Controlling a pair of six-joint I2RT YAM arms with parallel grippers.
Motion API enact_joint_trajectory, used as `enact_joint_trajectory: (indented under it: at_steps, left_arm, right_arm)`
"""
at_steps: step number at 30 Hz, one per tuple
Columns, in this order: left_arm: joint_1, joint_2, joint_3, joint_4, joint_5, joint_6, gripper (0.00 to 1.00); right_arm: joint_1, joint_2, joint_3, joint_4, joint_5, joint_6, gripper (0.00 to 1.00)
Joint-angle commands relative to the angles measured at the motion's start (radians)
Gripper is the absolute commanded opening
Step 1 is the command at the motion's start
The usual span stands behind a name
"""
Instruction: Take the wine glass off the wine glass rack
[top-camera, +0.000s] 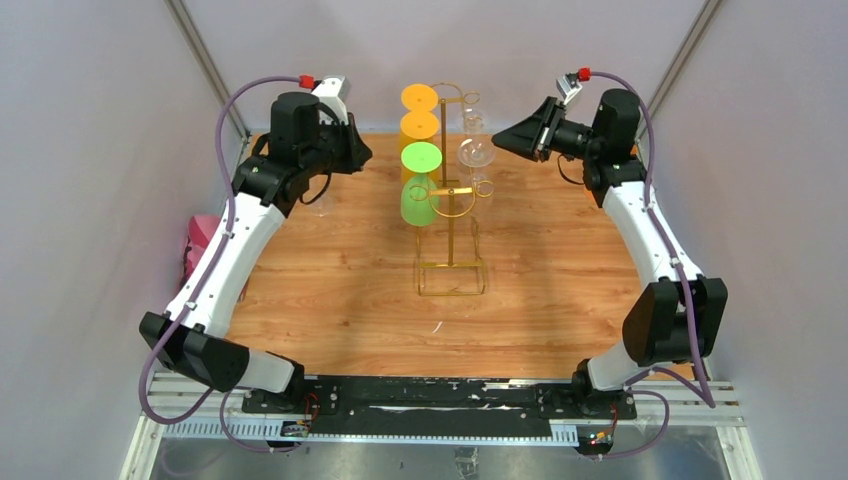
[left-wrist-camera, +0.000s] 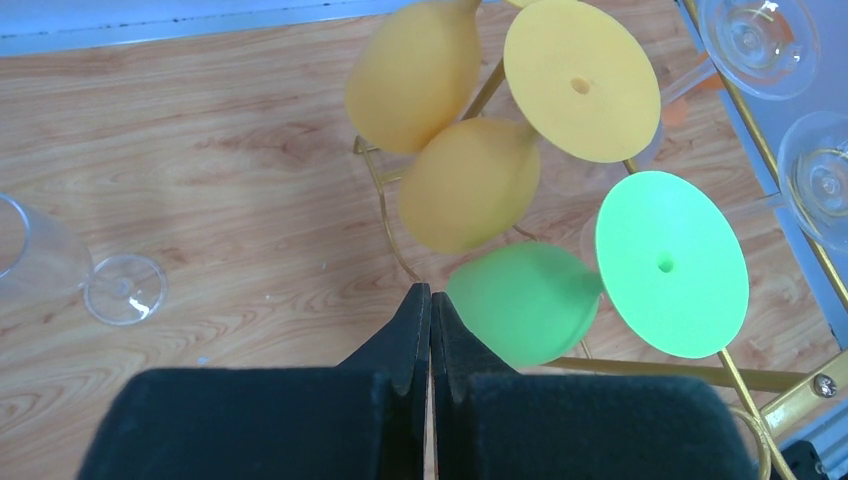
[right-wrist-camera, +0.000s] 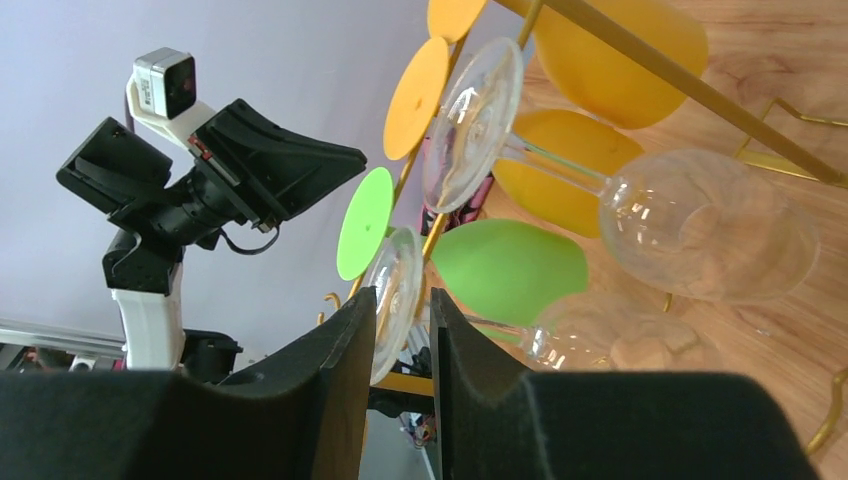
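The left gripper (left-wrist-camera: 430, 300) hangs shut just beside a green glass (left-wrist-camera: 520, 300), and a clear glass (left-wrist-camera: 122, 288) lies on the table (top-camera: 330, 300) to its left. The wine glass rack (top-camera: 450, 240) stands mid-table with orange glasses (left-wrist-camera: 470, 185) on its left arms. The wine glass (right-wrist-camera: 398, 255) hangs on the rack's right side. The right gripper (right-wrist-camera: 402, 300) is narrowly parted, with the rim of the glass's foot in the gap.

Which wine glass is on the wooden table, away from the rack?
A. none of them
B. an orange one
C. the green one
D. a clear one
D: in the left wrist view a clear wine glass rests on the table, apart from the wine glass rack.
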Motion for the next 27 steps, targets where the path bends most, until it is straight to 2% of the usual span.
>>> enact_joint_trajectory:
  at_steps: [1, 15, 27]
  left_arm:
    - [-0.008, -0.029, -0.022, 0.001, -0.012, 0.010, 0.00]
    - [-0.008, -0.026, -0.033, 0.000, -0.020, 0.014, 0.00]
    - [-0.008, -0.030, -0.032, 0.001, -0.004, 0.005, 0.00]
  right_arm:
    - [0.014, -0.017, -0.008, -0.072, 0.014, -0.065, 0.31]
    - [0.046, -0.016, -0.021, -0.093, 0.014, -0.079, 0.26]
    - [0.050, -0.025, -0.023, -0.119, 0.013, -0.078, 0.00]
